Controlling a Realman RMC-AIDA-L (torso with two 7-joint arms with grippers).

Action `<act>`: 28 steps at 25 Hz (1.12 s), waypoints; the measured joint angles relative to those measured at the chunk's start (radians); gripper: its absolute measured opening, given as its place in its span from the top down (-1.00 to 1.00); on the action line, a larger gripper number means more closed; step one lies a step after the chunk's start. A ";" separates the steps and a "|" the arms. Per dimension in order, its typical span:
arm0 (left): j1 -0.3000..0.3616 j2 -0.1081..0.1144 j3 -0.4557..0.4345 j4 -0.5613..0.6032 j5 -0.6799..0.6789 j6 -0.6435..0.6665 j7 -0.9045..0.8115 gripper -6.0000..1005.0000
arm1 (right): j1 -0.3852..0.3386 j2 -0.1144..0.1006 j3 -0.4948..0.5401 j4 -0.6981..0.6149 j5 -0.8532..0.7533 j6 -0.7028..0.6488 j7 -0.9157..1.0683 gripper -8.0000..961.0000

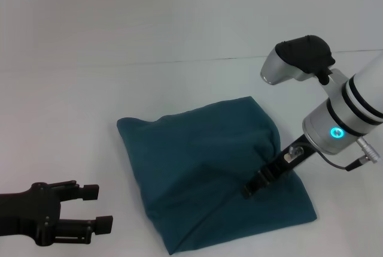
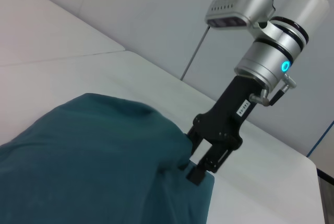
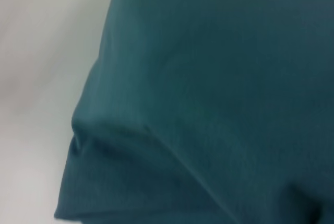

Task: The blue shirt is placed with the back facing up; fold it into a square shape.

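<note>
The blue shirt (image 1: pixel 203 167) lies on the white table as a folded, roughly square bundle with a puffed-up right side. My right gripper (image 1: pixel 250 189) reaches down onto its right part and is still part open at a raised fold of the fabric. From the left wrist view the same right gripper (image 2: pixel 196 167) is part open at the edge of the shirt (image 2: pixel 94 156), which rises toward it. Teal cloth (image 3: pixel 209 88) with a layered edge fills the right wrist view. My left gripper (image 1: pixel 99 208) hovers open at the near left, clear of the shirt, with nothing between its fingers.
The white table (image 1: pixel 72 89) stretches all round the shirt, and its far edge runs across the back. The right arm's silver and white wrist (image 1: pixel 335 119) hangs above the table to the right of the shirt.
</note>
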 joint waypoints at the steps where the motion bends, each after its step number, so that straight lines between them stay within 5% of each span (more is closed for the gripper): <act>1: 0.000 0.000 0.000 0.000 0.000 0.000 0.000 -0.80 | 0.000 0.000 0.000 0.000 0.000 0.000 0.000 -0.08; 28: 0.006 -0.009 0.036 -0.016 0.004 -0.037 0.002 -0.80 | -0.006 0.004 -0.126 -0.002 0.001 0.177 0.109 0.11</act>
